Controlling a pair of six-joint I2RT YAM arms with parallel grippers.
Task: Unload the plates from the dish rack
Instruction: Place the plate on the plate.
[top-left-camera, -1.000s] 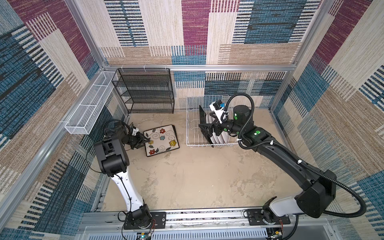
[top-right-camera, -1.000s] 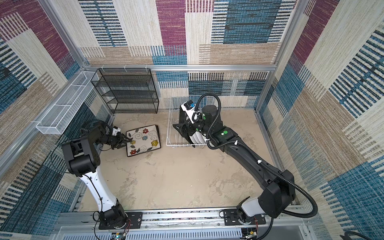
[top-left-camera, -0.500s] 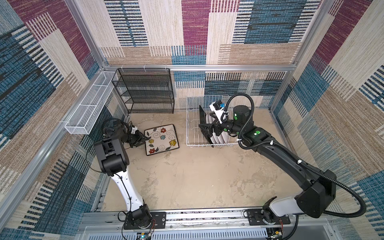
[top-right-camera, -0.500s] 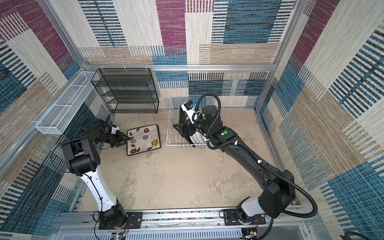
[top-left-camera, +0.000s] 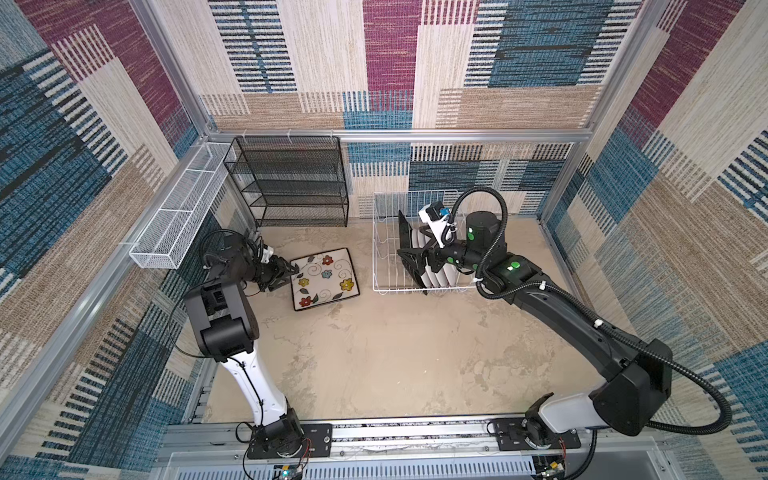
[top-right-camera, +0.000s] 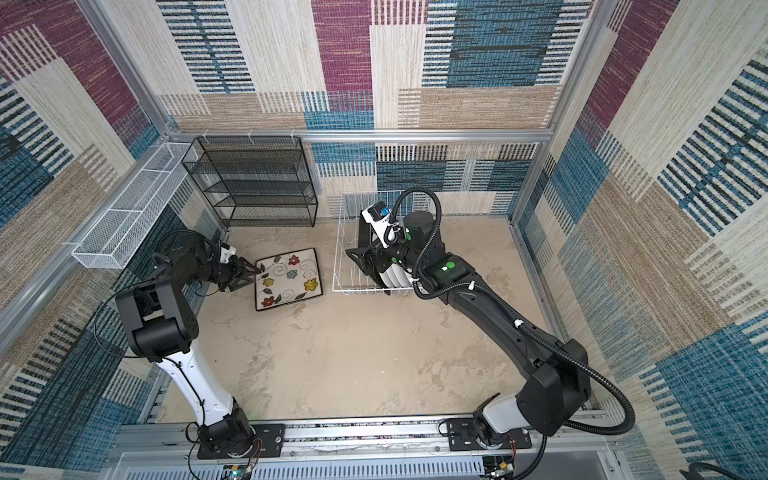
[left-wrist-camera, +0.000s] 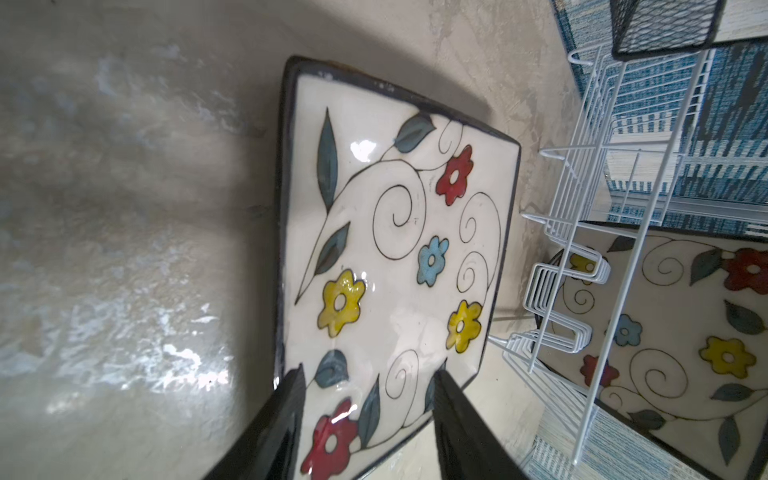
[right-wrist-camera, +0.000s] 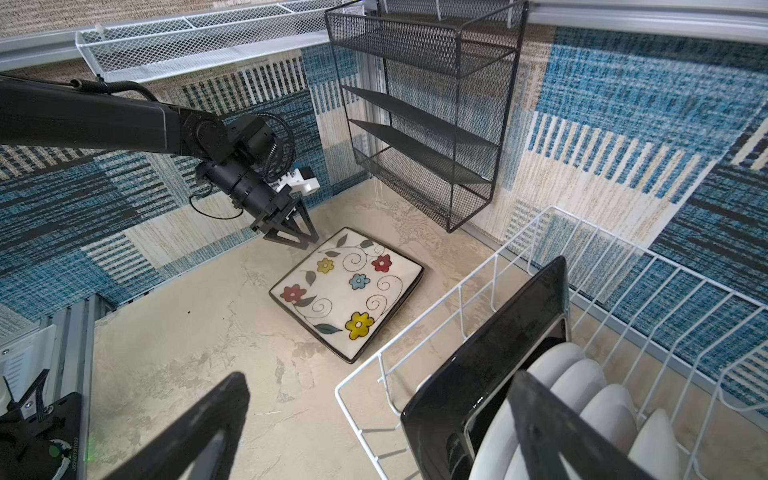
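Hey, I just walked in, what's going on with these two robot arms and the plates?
Two arms are unloading plates from the white dish rack. One flowered square plate lies flat on the table, and the left gripper sits at its edge with jaws apart. The right gripper is wide open at the rack, held still above the upright black-backed square plate. Several white-backed round plates stand in the rack next to it, not yet taken out.

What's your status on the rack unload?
Left claw open at the edge of the square plate lying flat on the table. Right claw open, held above the black-backed plate in the dish rack; round plates beside it. Nothing seen in the way.
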